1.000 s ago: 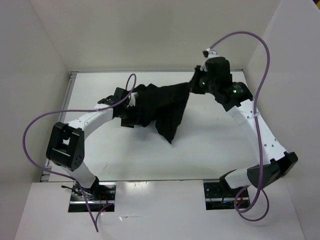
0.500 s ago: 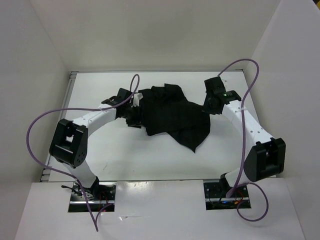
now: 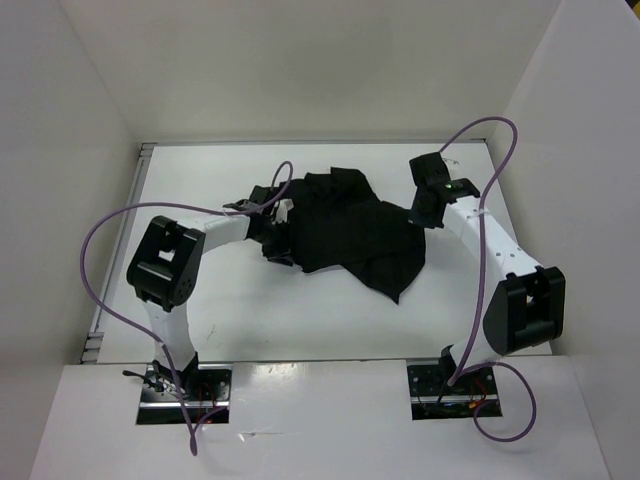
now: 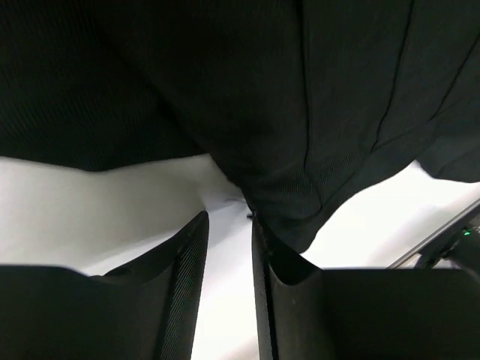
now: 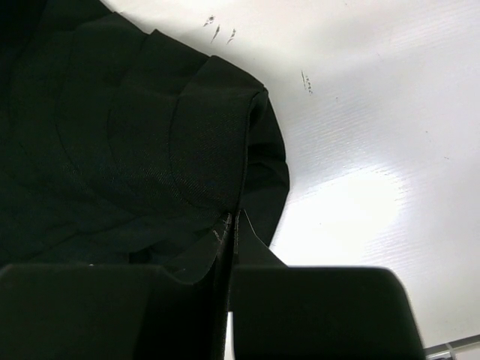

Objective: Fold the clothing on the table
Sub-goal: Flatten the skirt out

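The clothing point(image 3: 350, 235), a black pleated skirt, lies crumpled and partly spread on the middle of the white table point(image 3: 300, 320). My left gripper point(image 3: 280, 240) sits low at its left edge. In the left wrist view this gripper point(image 4: 229, 217) stands open by a narrow gap with only bare table point(image 4: 112, 202) between the fingers, and the clothing point(image 4: 300, 112) touches the tip of the right-hand finger. My right gripper point(image 3: 420, 215) is at the garment's right edge. In the right wrist view it point(image 5: 232, 221) is shut on a fold of the clothing point(image 5: 135, 150).
White walls enclose the table on the left, back and right. A metal rail point(image 3: 143, 190) runs along the table's left edge. Purple cables point(image 3: 500, 130) loop above both arms. Bare table point(image 5: 360, 112) lies right of the garment.
The right gripper has carried the lifted clothing down and rightward, laying it wider on the table. The left arm has folded in toward the garment, and its jaws have narrowed.
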